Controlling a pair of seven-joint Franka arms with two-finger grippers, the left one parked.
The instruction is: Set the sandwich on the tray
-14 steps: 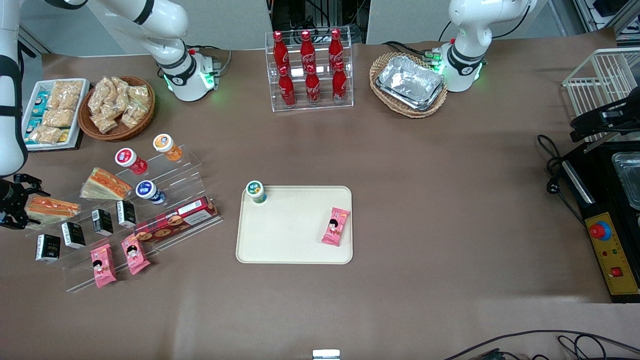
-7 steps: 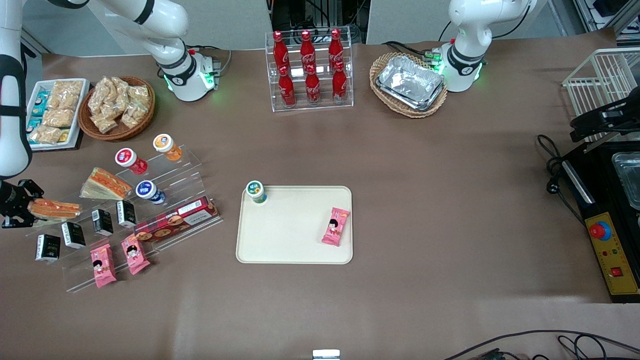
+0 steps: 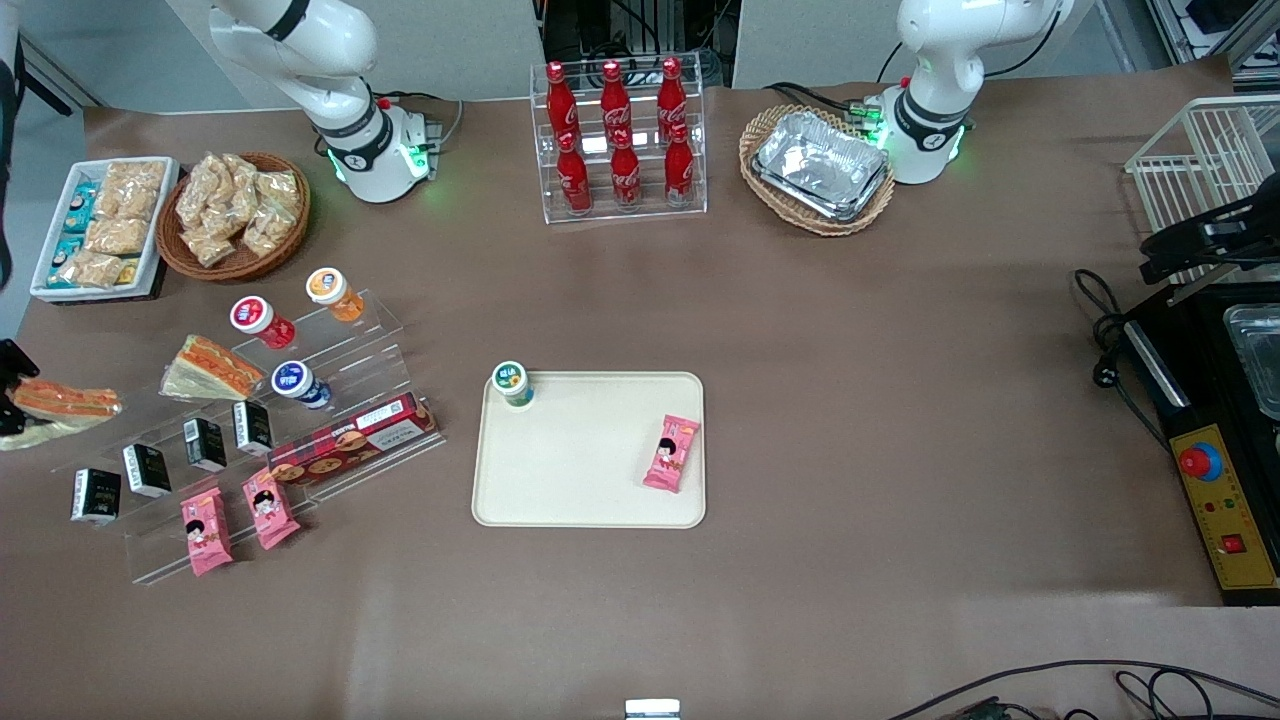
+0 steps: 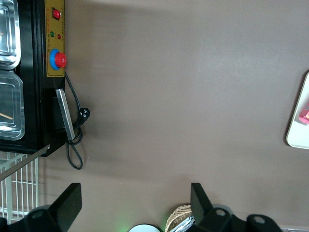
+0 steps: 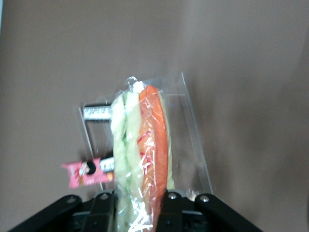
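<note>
Two pink snack packets (image 3: 238,518) lie on the lowest step of the clear display stand (image 3: 330,395), nearer the front camera than the gripper (image 3: 10,400); a third pink packet (image 3: 671,453) and one green-lidded cup (image 3: 512,383) sit on the cream tray (image 3: 588,452), well apart from the gripper toward the parked arm's end. Four black cartons (image 3: 148,469) stand one step up. The gripper, at the working arm's table edge, is clamped on one wrapped sandwich (image 5: 142,159), held clear of the stand. A second sandwich (image 3: 212,368) rests on the stand nearby.
</note>
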